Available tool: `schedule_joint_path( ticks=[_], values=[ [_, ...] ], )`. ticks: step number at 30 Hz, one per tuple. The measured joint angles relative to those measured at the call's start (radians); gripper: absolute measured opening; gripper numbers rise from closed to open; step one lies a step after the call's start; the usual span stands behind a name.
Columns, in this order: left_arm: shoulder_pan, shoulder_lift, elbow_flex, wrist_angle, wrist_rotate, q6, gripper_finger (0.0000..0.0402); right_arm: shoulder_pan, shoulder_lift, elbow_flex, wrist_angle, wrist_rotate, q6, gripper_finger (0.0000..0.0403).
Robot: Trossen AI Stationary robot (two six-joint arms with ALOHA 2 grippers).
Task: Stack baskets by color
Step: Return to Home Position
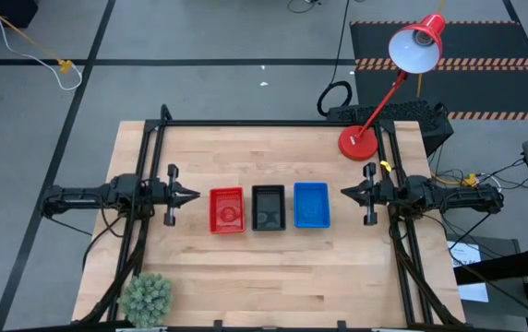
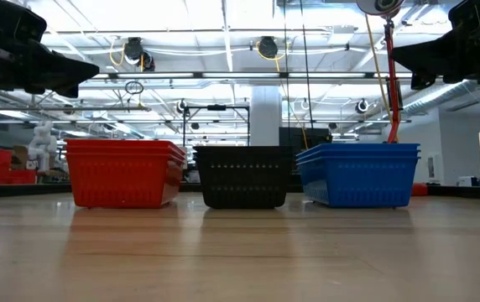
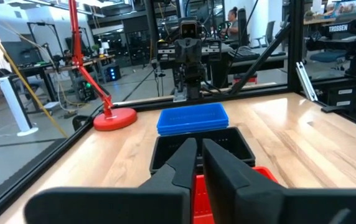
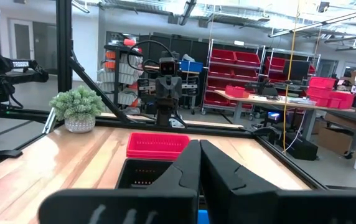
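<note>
Three basket piles stand side by side in a row at the table's middle, bottoms on the wood: red (image 1: 227, 210), black (image 1: 268, 207), blue (image 1: 311, 205). In the low view the red pile (image 2: 122, 172) and the blue pile (image 2: 359, 172) show layered rims of nested baskets; the black pile (image 2: 244, 176) stands between them. My left gripper (image 1: 195, 195) hovers level just left of the red pile, its fingers (image 3: 184, 163) a narrow slit apart, with nothing between them. My right gripper (image 1: 345, 192) hovers level just right of the blue pile, shut and holding nothing.
A red desk lamp stands with its round base (image 1: 359, 143) at the table's far right, its head (image 1: 418, 43) beyond the edge. A small potted plant (image 1: 146, 297) sits at the near left corner. Black frame rails (image 1: 273, 124) run along the far edge and both sides.
</note>
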Motion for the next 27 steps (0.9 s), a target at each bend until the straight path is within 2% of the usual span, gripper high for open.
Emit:
schedule_joint_path(
  ticks=[21, 27],
  values=[
    [0.000, 0.000, 0.000, -0.001, 0.000, 0.001, 0.0031, 0.000, 0.000, 0.000, 0.000, -0.001, -0.039, 0.0000],
    [0.000, 0.000, 0.000, -0.001, 0.000, 0.001, 0.0031, 0.000, 0.000, 0.000, -0.094, -0.004, -0.025, 0.0000]
  ],
)
